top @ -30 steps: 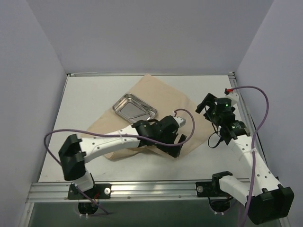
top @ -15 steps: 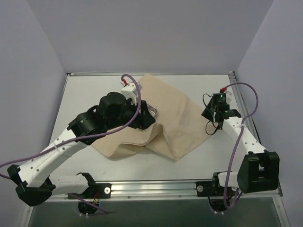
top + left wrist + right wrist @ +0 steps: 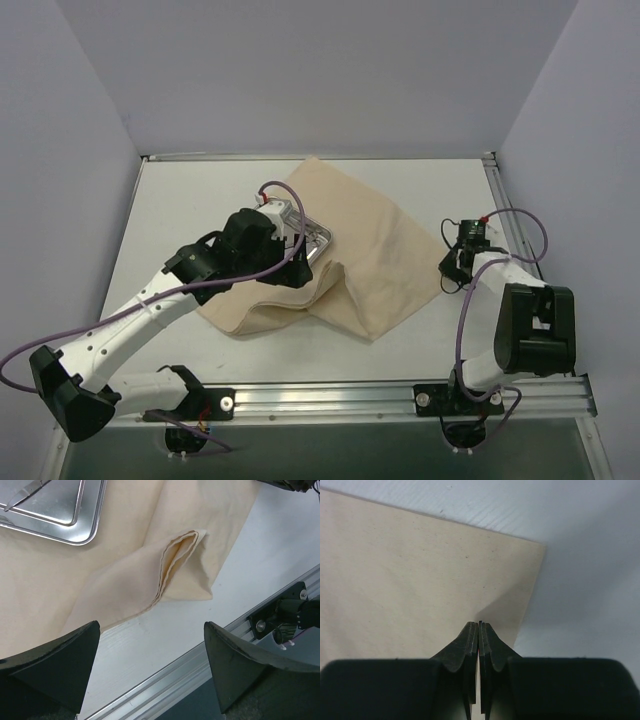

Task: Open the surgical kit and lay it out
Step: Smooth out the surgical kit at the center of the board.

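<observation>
Beige wrap sheet (image 3: pixel 385 250), steel tray (image 3: pixel 60 505) atop

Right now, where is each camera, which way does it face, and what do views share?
Top external: above, behind the bases, looking down on the table; left arm and right arm show.
Left wrist: looks down past the open left gripper at steel tray and folded wrap sheet.
Right wrist: low, behind the shut right gripper, facing the sheet's corner.
All show the wrap sheet.

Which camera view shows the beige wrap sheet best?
The top external view: most of the wrap sheet shows there, spread out. The left wrist view shows only a folded edge; the right wrist view shows only one corner.
</observation>
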### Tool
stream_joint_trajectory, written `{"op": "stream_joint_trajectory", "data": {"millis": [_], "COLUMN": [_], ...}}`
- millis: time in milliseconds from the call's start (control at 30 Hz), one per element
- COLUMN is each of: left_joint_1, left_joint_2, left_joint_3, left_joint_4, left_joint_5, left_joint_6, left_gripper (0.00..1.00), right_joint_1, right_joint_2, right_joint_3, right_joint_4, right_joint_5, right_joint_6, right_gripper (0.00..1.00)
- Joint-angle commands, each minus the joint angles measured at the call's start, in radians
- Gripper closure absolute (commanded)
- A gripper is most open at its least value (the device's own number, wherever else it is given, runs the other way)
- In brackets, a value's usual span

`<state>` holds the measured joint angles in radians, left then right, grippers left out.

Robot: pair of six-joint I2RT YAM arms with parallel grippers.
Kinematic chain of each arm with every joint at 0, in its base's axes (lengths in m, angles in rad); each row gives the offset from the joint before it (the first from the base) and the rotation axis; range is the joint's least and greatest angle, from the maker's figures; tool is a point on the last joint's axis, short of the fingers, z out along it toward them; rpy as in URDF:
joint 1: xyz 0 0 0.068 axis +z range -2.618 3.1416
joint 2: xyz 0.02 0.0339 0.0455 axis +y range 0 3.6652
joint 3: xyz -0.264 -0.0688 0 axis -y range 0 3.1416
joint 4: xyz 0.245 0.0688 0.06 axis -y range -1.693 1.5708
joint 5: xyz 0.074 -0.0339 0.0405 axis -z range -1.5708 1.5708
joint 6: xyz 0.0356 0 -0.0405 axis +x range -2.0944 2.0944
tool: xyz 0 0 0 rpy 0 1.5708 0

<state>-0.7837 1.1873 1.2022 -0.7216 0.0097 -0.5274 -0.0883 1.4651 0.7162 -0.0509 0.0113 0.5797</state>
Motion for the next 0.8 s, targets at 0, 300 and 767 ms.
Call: {"op": "stream_joint_trajectory", "data": {"millis": [0, 300, 767], "left_joint_1": [-0.002, -0.017, -0.118], "left_joint_2": [-0.015, 0.118, 0.408], "left_joint_3": [-0.001, 0.034, 0.148], "left_joint_4": [0.051, 0.160, 0.307], "left_joint_5": [0.030, 0.110, -0.056], "left_joint_6": [0.044, 0.116, 0.227], "left_gripper": [0.06, 0.06, 0.06], "right_joint_1": [-0.030, -0.056, -0.099], "right_joint_2": [0.038, 0.138, 0.192], "right_joint_3": [-0.020, -0.008, 0.012], "right_joint_4": [0.045, 0.094, 0.126], "right_joint_5": [-0.001, -0.033, -0.106], "right_joint_6": [0.014, -0.006, -0.052], "right_gripper": [1.00, 1.00, 0.99]}}
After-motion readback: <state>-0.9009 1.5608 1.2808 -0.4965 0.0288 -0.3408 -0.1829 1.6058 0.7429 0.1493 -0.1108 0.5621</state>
